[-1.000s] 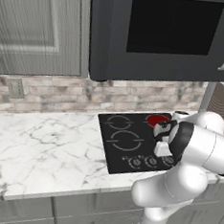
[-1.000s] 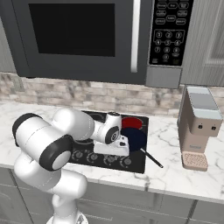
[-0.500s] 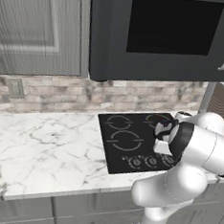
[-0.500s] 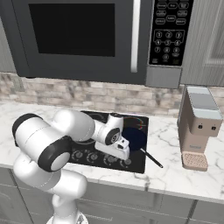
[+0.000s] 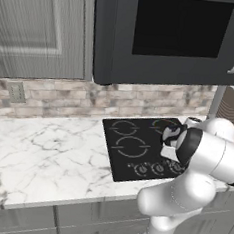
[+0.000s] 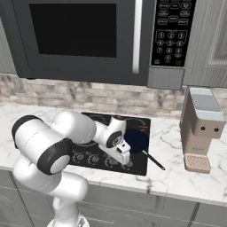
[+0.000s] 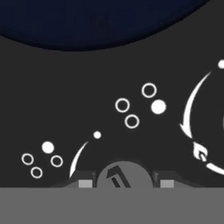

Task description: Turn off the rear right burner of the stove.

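At the stove's (image 5: 136, 146) front edge, the gripper (image 7: 124, 183) clamps narrowly on a grey knob (image 7: 124, 176); the rear right burner (image 5: 163, 124) shows as a pale ring beside a dark blue pan (image 6: 136, 140).

My stove (image 5: 131, 148) lies flat and black in the surface; its rear right burner (image 5: 161, 124) shows a thin pale ring.

Legible digits on the microwave keypad; stove (image 7: 57, 87) has dot and flame symbols.
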